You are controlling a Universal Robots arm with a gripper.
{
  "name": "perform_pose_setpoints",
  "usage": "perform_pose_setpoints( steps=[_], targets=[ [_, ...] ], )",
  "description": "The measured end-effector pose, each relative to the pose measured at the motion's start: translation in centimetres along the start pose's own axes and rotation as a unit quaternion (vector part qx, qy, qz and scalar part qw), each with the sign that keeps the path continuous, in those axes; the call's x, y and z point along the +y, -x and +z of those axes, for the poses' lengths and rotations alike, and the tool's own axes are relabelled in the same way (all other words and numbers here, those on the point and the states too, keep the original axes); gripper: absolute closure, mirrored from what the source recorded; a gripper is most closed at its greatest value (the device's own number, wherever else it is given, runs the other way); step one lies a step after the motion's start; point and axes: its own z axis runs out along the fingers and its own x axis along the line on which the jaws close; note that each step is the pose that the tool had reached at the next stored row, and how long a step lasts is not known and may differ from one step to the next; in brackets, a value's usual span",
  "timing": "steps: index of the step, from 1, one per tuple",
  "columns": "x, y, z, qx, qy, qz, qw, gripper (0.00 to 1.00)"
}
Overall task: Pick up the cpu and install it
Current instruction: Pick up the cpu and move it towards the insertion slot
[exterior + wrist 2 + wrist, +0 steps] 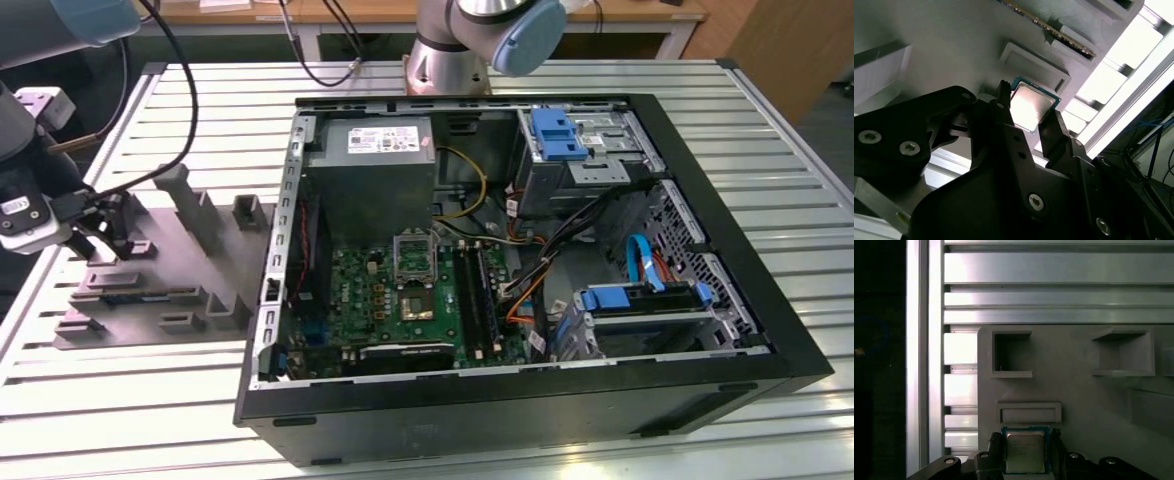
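Thin square cpu (1024,452), pale metal top, green rim, on matte grey moulded tray (1079,405). Arm (30,160) low over tray; jaws flank cpu edges, clamped on it.

The arm's base (447,60) stands at 12 o'clock in the exterior view, with a blue-capped joint (523,30) just beside it at 1 o'clock. A second blue-capped joint (94,15) sits at 11 o'clock. The wrist (27,150) hangs at 9 o'clock and points downward. The gripper (107,238) is carried low below it. In both wrist views the gripper (1029,114) (1025,454) is closed, its two black fingers (1004,107) (995,447) bearing on opposite edges of the cpu (1034,102) (1025,447).
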Motion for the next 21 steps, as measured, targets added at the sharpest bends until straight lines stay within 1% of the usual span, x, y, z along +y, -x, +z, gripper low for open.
perform_pose_setpoints(
  steps=[14, 16, 20, 21],
  targets=[
    [0.01, 0.0, -0.24, 0.0, 0.0, 0.0, 1.0, 0.53],
    [0.03, 0.02, -1.1, 0.0, 0.0, 0.0, 1.0, 0.53],
    [0.04, 0.02, -1.16, 0.0, 0.0, 0.0, 1.0, 0.53],
    [0.05, 0.03, -1.73, 0.0, 0.0, 0.0, 1.0, 0.53]
  ],
)
